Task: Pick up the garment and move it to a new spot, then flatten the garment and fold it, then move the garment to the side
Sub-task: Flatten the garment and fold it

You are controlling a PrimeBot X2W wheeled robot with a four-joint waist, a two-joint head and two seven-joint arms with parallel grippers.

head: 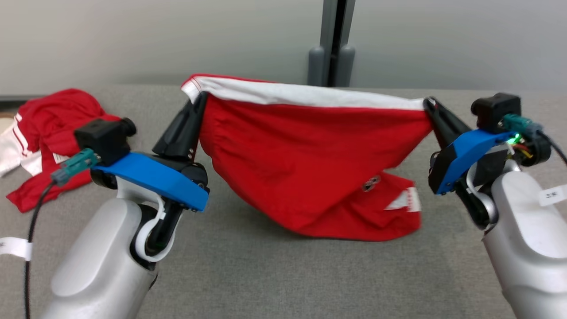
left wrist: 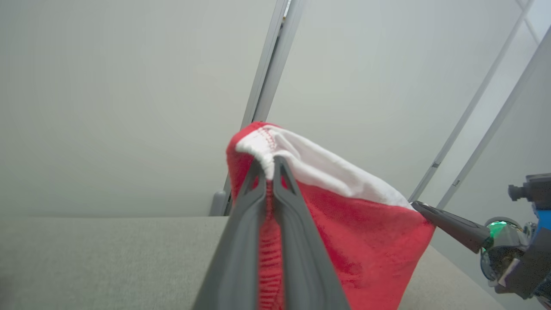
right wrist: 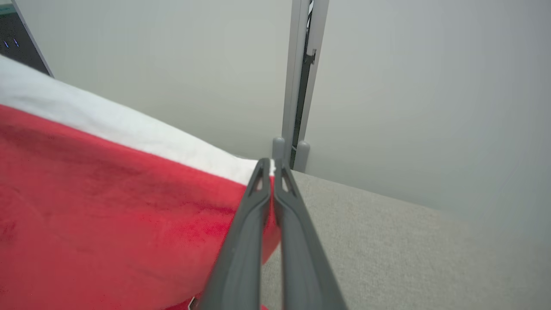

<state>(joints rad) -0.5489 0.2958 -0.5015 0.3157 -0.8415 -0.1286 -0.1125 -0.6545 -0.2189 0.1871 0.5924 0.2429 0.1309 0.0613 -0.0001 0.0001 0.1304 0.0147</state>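
Observation:
A red garment with a white waistband hangs stretched between my two grippers above the grey table. My left gripper is shut on the waistband's left corner, and the left wrist view shows the red cloth pinched between its fingers. On the other side my right gripper is shut on the right corner of the band. In the right wrist view the garment spreads to the left of that gripper. The garment's lower part rests bunched on the table.
A second red and white garment lies crumpled at the table's far left. A grey post stands behind the table against a pale wall. Bare table surface lies in front of the hanging cloth.

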